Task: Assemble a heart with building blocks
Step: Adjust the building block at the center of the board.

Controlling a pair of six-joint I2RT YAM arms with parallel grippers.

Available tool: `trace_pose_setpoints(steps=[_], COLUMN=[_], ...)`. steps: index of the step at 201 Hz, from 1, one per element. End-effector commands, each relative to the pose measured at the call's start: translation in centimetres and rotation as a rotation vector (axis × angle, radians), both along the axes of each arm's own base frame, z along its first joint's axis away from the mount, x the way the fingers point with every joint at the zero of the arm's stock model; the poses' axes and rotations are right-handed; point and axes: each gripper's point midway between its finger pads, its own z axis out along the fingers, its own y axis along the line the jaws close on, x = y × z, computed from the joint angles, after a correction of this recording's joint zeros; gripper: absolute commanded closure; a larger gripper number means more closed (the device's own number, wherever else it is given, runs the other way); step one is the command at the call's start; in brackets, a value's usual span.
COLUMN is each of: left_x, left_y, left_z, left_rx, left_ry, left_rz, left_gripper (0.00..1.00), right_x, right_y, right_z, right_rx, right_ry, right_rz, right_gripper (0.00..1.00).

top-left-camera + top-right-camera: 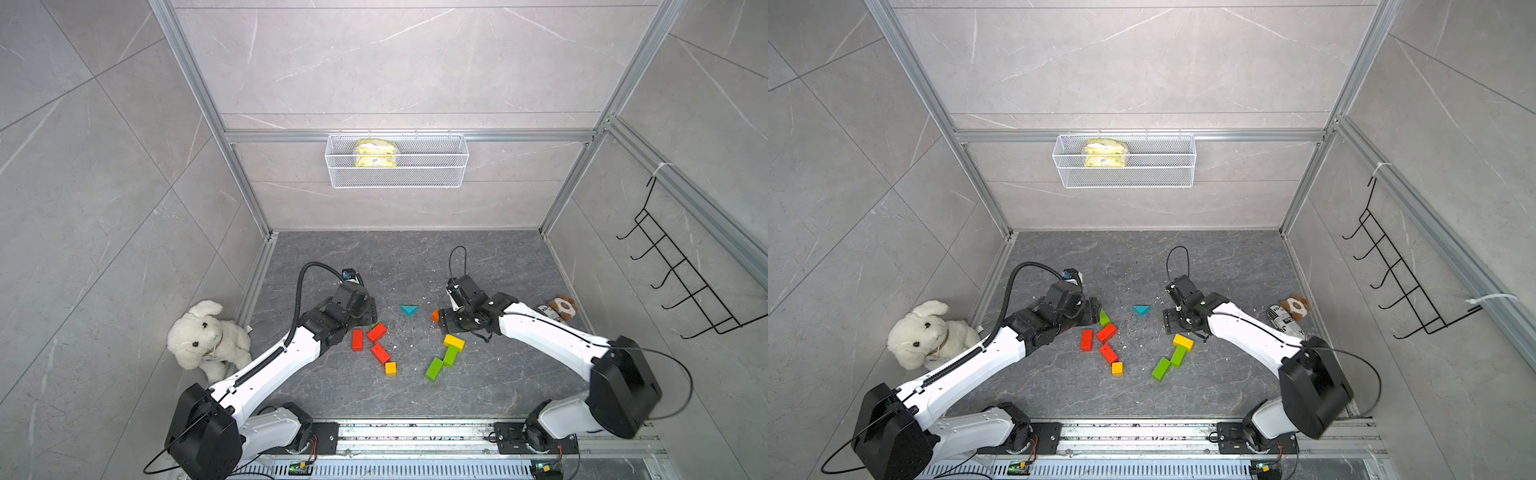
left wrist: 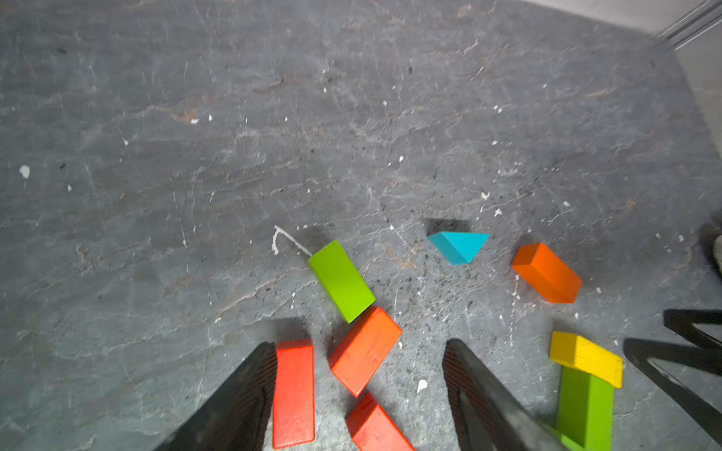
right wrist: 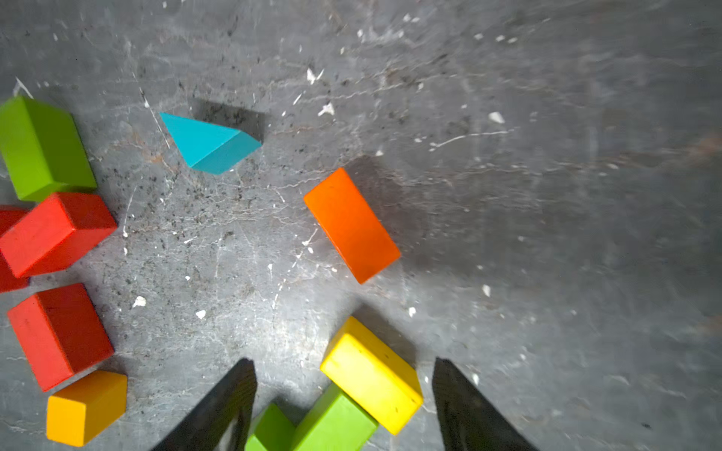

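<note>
The building blocks lie loose on the grey floor in two slanting rows, a gapped rough heart shape. A teal triangle (image 1: 409,310) sits at the far middle. Red oblongs (image 1: 357,340) and a yellow-orange cube (image 1: 390,368) lie on the left. Yellow (image 1: 454,342) and green blocks (image 1: 434,368) lie on the right. My left gripper (image 2: 359,343) is open well above the floor, behind the red oblongs (image 2: 293,390). My right gripper (image 3: 343,362) is open above and behind the yellow block (image 3: 371,375), not touching it. An orange block (image 3: 351,224) lies just beyond.
A white plush toy (image 1: 208,336) sits by the left wall and a small brown toy (image 1: 562,307) by the right wall. A wire basket (image 1: 397,160) hangs on the back wall, a black hook rack (image 1: 681,282) on the right wall.
</note>
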Motion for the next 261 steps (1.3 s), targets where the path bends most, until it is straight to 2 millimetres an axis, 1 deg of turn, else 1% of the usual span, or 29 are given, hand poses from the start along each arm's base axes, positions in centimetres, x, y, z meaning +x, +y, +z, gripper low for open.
trace_pose_setpoints(steps=[1,17,32,48,61,78,109,127,139,148,155,162,171,181,205,225,236,250,261], left_x=[-0.3,-0.6,-0.8,-0.8,-0.7,-0.5,-0.2,-0.2,-0.3,-0.3,-0.4,-0.4,-0.5,-0.5,-0.5,-0.4,-0.5,-0.5,-0.6], left_y=[0.9,1.2,1.4,1.5,1.5,1.3,0.8,0.9,0.9,1.0,1.1,1.1,1.2,1.2,1.0,0.7,0.7,0.8,0.9], left_z=[0.4,0.3,0.0,-0.2,-0.4,-0.4,-0.1,-0.1,0.0,0.1,0.2,0.1,0.0,-0.2,-0.9,-1.4,-1.3,-1.2,-1.2], left_rx=[0.004,0.007,0.013,0.013,0.012,0.007,0.003,0.008,0.009,0.007,0.003,0.003,0.001,0.000,-0.001,-0.003,-0.004,0.001,0.006], left_ry=[0.001,0.009,0.022,0.029,0.033,0.038,0.045,0.047,0.045,0.043,0.041,0.041,0.042,0.047,0.070,0.084,0.084,0.081,0.081], left_rz=[0.051,0.055,0.064,0.077,0.086,0.088,0.077,0.074,0.073,0.078,0.081,0.085,0.090,0.094,0.097,0.092,0.088,0.085,0.085], left_gripper=[0.29,0.29,0.30,0.30,0.30,0.31,0.32,0.33,0.33,0.33,0.33,0.33,0.33,0.33,0.33,0.34,0.34,0.34,0.34], right_x=[0.4,1.7,2.8,3.3,3.4,3.8,4.9,5.2,5.1,5.0,4.8,4.6,4.4,4.2,4.4,5.0,5.4,5.6,5.6], right_y=[1.6,1.5,1.0,0.7,1.0,1.1,0.6,0.6,0.5,0.4,0.3,0.4,0.6,0.9,1.2,1.8,2.0,2.1,2.0], right_z=[-1.7,-2.3,-3.0,-4.3,-5.1,-5.5,-6.1,-6.1,-5.8,-5.6,-5.4,-5.2,-4.8,-4.3,-4.2,-4.6,-4.9,-5.0,-4.7], right_rx=[-0.014,-0.059,-0.116,-0.145,-0.152,-0.160,-0.207,-0.215,-0.214,-0.212,-0.206,-0.194,-0.171,-0.138,-0.082,-0.048,-0.048,-0.048,-0.049], right_ry=[0.068,0.080,0.084,0.112,0.127,0.122,0.112,0.108,0.106,0.110,0.114,0.120,0.124,0.135,0.163,0.179,0.185,0.186,0.180], right_rz=[0.119,0.124,0.115,0.122,0.139,0.145,0.128,0.119,0.109,0.096,0.088,0.076,0.045,-0.017,-0.196,-0.281,-0.299,-0.303,-0.303], right_gripper=[0.27,0.28,0.30,0.32,0.35,0.37,0.38,0.40,0.51,0.61,0.72,0.80,0.85,0.88,0.88,0.85,0.80,0.69,0.63])
